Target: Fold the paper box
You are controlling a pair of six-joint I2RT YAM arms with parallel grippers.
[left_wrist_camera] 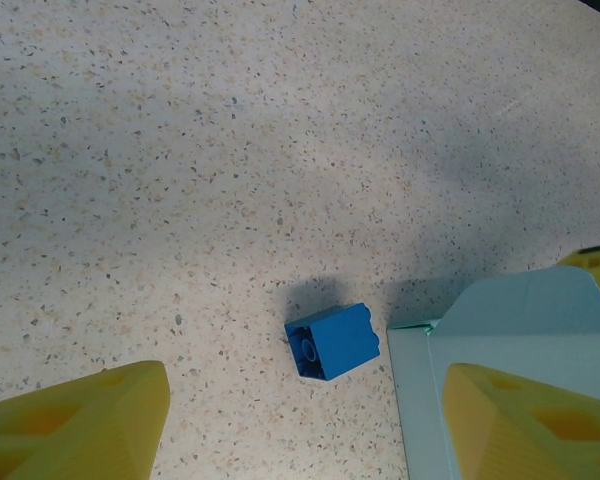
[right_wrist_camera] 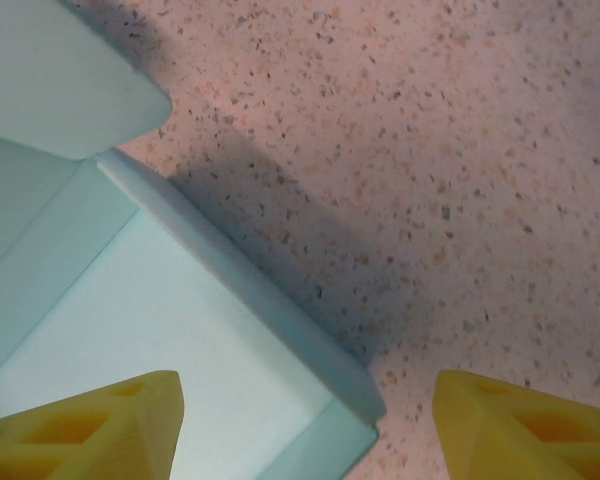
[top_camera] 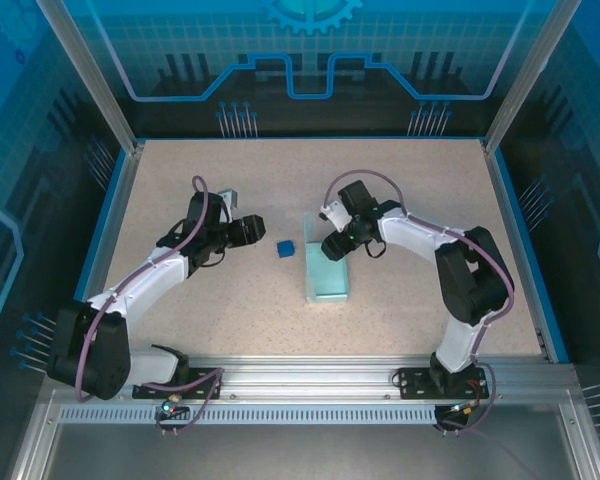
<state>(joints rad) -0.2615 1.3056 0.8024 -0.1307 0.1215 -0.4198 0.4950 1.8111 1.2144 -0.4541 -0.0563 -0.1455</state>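
Cyan paper box (top_camera: 327,282) sits part-folded beneath the wide-spread right pincer (right_wrist_camera: 305,430); left pincer (left_wrist_camera: 300,430) gapes too.

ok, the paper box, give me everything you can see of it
The paper box is pale cyan thin card, matte, plain, partly folded: a flat panel on the speckled table, a raised wall along one long edge, a round-cornered flap beside it. It lies mid-table, long side running away from the arm bases. The right gripper hangs over its far end, jaws open; contact cannot be told. A small blue cube lies just left, apart.
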